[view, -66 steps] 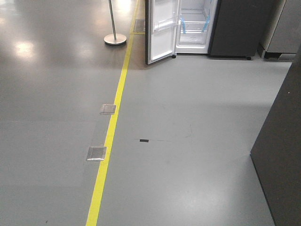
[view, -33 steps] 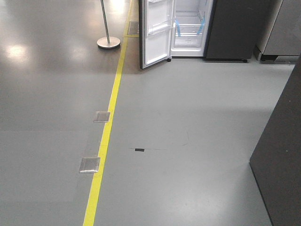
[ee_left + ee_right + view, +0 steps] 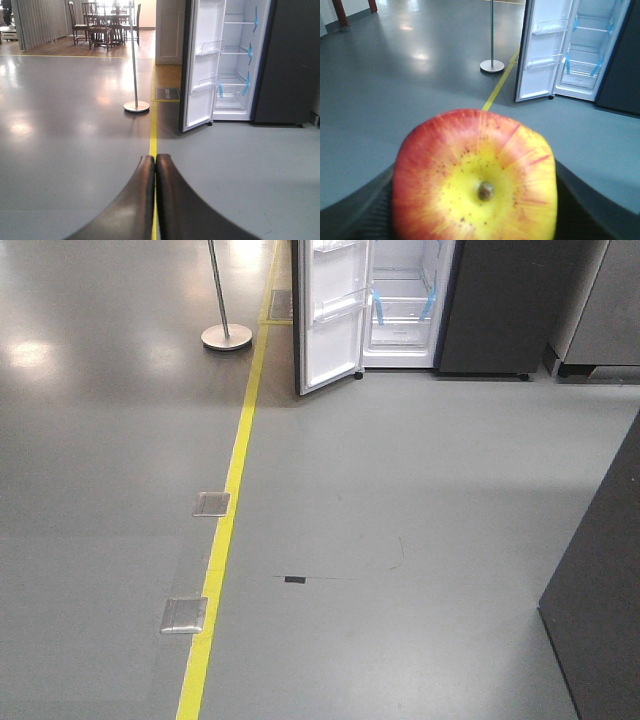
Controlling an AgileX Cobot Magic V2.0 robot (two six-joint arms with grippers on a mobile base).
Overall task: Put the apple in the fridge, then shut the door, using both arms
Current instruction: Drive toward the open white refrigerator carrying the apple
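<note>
The red and yellow apple (image 3: pixel 475 175) fills the right wrist view, stem end facing the camera. My right gripper (image 3: pixel 476 197) is shut on it, with dark fingers (image 3: pixel 365 210) showing at both sides. My left gripper (image 3: pixel 155 161) is shut with nothing in it, its tips pressed together above the floor. Far ahead the fridge (image 3: pixel 400 300) stands with white shelves and blue tape showing inside. Its door (image 3: pixel 330 320) is swung wide open to the left. The fridge (image 3: pixel 235 60) and door (image 3: pixel 202 65) also show in the left wrist view, and the fridge (image 3: pixel 590 45) in the right.
A yellow floor line (image 3: pixel 230 490) runs toward the fridge, with two metal floor plates (image 3: pixel 211 503) beside it. A post on a round base (image 3: pixel 226 336) stands left of the door. A dark cabinet (image 3: pixel 600 590) is close on the right. Table and chairs (image 3: pixel 102 20) stand far back.
The floor plates and the black mark have slid down the front view and the fridge has shifted left and grown a little. The base has rolled forward toward the fridge.
</note>
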